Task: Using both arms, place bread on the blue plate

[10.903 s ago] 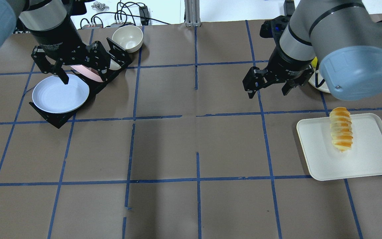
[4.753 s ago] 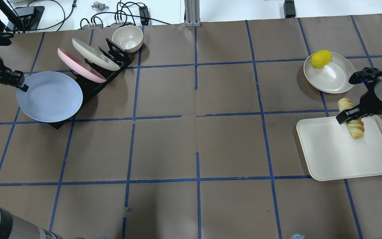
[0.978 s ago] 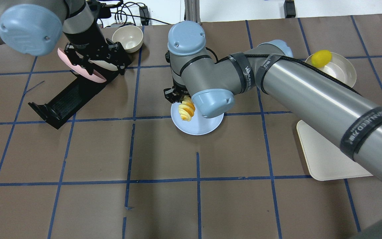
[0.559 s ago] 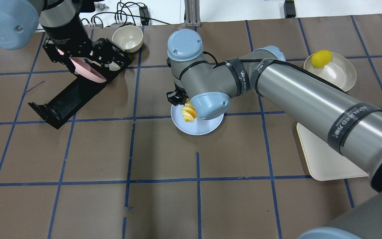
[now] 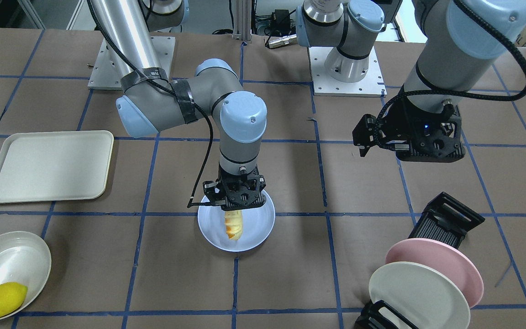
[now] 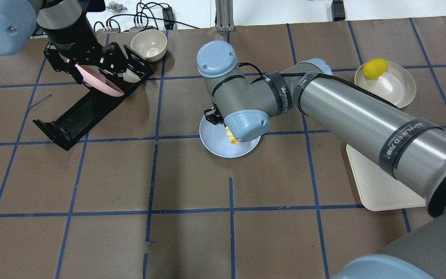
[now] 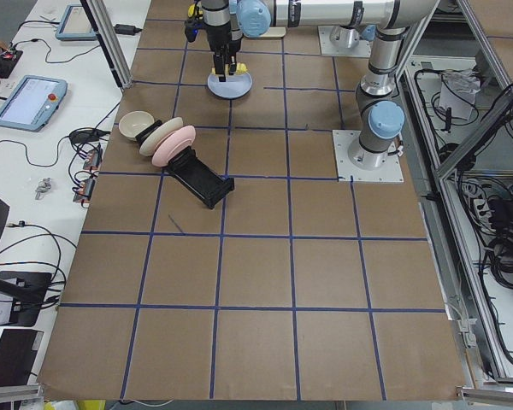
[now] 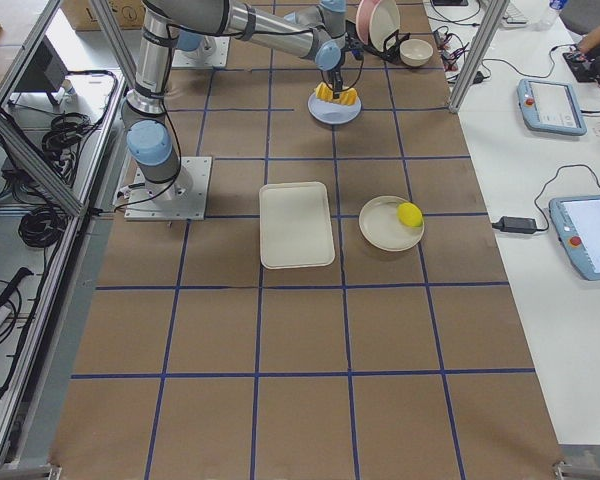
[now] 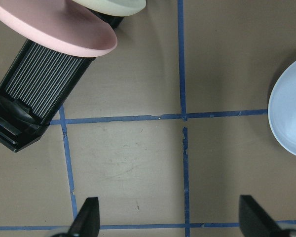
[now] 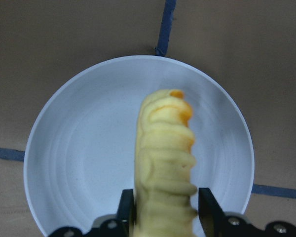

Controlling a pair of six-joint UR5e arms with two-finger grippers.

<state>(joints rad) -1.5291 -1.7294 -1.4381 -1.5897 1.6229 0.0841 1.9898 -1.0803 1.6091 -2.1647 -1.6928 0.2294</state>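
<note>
My right pincer (image 10: pixel 165 210) clamps bread (image 10: pixel 165 153) over blue plate (image 10: pixel 79 148) | my left pincer (image 9: pixel 170 217) gapes empty, plate at its 3 o'clock

**Bright, even light; blur close to the lenses**

You are getting bright, even light from above across the table (image 6: pixel 91 174), and shadows under the arms are falling soft and faint. In the overhead view, glare is streaking along the silver tube of the right arm (image 6: pixel 362 112), whose nearest part is blurring at the lower right corner. The right wrist view is looking dimmer, with the bread (image 10: pixel 165 168) sitting close to the lens, slightly out of focus.
</note>
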